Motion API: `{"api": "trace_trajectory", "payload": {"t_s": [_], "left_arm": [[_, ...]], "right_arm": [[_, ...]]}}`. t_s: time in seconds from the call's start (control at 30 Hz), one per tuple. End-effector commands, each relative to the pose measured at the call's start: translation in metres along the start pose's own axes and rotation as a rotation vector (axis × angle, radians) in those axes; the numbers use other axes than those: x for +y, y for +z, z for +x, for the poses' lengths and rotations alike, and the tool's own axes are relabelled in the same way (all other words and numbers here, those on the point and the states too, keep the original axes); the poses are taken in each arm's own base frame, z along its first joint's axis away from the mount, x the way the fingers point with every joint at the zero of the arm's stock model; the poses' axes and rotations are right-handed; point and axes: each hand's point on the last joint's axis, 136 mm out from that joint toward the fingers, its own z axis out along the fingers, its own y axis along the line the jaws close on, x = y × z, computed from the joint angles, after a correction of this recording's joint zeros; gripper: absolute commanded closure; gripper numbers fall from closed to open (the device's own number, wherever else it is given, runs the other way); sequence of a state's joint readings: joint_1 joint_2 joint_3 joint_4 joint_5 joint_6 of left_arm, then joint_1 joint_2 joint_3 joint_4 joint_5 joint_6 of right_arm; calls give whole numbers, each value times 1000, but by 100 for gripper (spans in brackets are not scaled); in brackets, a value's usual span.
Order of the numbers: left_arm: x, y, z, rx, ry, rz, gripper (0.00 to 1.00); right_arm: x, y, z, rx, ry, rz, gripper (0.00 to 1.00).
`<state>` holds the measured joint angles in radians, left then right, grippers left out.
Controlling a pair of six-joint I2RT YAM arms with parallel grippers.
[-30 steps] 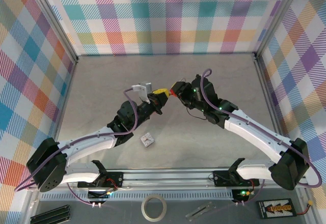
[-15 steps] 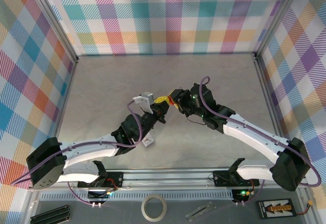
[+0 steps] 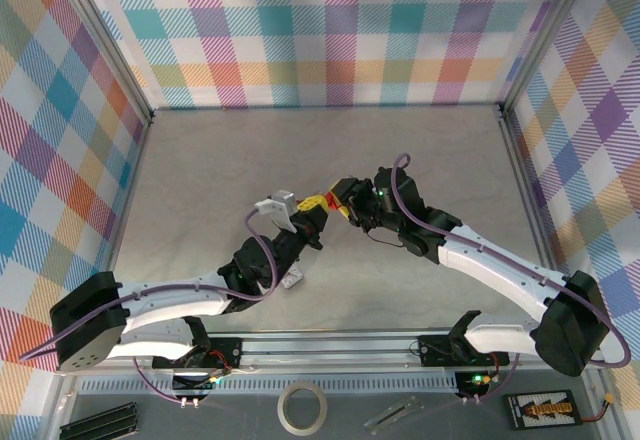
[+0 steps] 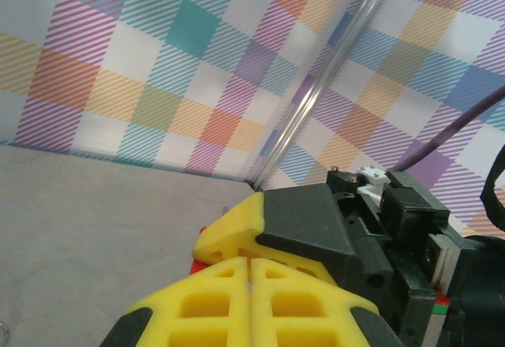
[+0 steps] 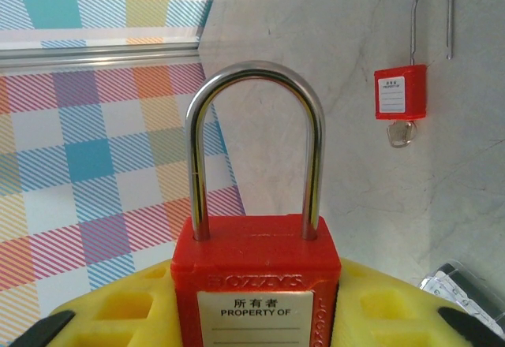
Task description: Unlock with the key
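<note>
- Left arm stretched from its base toward 1 o'clock; left gripper (image 3: pixel 313 203) pads pressed together
- Right arm reaching toward 10 o'clock; right gripper (image 3: pixel 343 201) clamped on padlock (image 5: pixel 256 280); both gripper tips nearly meeting

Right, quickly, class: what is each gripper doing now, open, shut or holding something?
Left gripper: shut; what it pinches, if anything, cannot be told.
Right gripper: shut on the red padlock.

Foreground: red padlock (image 5: pixel 256 284), steel shackle closed and upright, white label reading "PROPERTY OF", body clamped between yellow pads (image 5: pixel 118 307). Background: second padlock (image 5: pixel 400 92), red with a long shackle, flat on the table (image 5: pixel 316 47), key (image 5: pixel 401 134) at its base.
</note>
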<state>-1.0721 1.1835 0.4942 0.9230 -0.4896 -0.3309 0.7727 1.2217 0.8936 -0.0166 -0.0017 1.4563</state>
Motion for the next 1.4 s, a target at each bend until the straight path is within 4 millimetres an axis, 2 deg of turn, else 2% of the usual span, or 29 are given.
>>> {"api": "trace_trajectory", "payload": {"t_s": [0.0, 0.37, 0.73, 1.13, 1.3, 1.37], "left_arm": [[-18, -8, 6, 26, -48, 82, 100], [-24, -12, 36, 90, -36, 98, 100], [-2, -21, 66, 168, -41, 31, 100], [-1, -13, 99, 237, -39, 39, 100], [0, -8, 101, 237, -48, 36, 100], [4, -9, 96, 232, -63, 27, 100]], "right_arm": [[35, -9, 9, 39, 1, -137, 82], [34, -7, 9, 45, 9, -137, 82], [30, -12, 5, 25, -24, -88, 82], [35, -4, 14, 85, -37, -85, 82], [27, 0, 18, 117, -68, -43, 82], [17, -1, 12, 116, -122, 30, 81]]}}
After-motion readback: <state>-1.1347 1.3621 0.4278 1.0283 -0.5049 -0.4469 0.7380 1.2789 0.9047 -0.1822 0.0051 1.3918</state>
